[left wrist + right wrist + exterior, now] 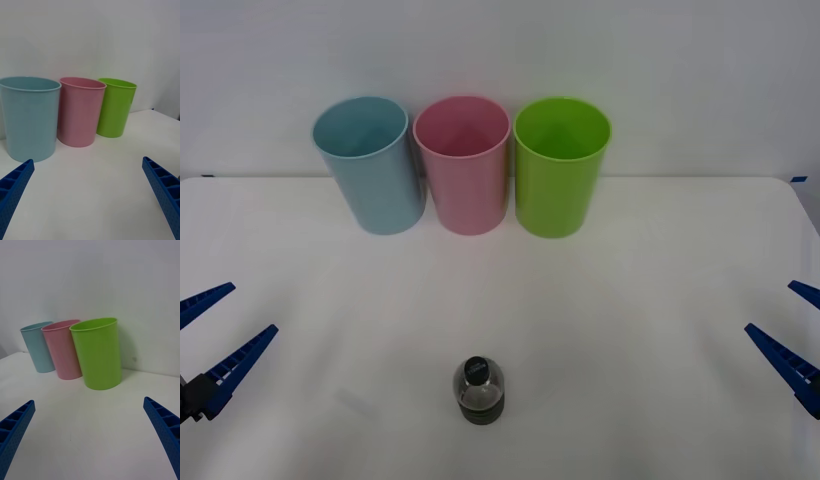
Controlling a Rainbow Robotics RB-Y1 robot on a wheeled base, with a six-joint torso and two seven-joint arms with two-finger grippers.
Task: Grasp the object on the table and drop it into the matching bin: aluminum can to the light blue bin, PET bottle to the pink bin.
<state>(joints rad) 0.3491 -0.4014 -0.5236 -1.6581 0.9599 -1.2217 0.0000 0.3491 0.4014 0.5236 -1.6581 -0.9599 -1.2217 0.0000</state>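
Three tall plastic cup-shaped bins stand in a row along the white tabletop's (660, 300) far edge: light blue bin (370, 165), pink bin (464, 165), lime green bin (558, 167), the pink bin's inside visibly bare. The small clear plastic bottle with black cap (479, 389) stands upright near the near edge's middle, no readable label. Left gripper (212, 328) and right gripper (792, 328) hover at the side edges, fingers spread apart.

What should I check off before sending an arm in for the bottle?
1. PET bottle upright, near table edge, centred between the arms: ok.
2. Left gripper open, parked at the table's left side: ok.
3. Right gripper open, parked at the right side: ok.
4. Pink bin upright, middle of the row, mouth open: ok.
5. Light blue bin and lime green bin crowd it closely: cannot tell if touching.
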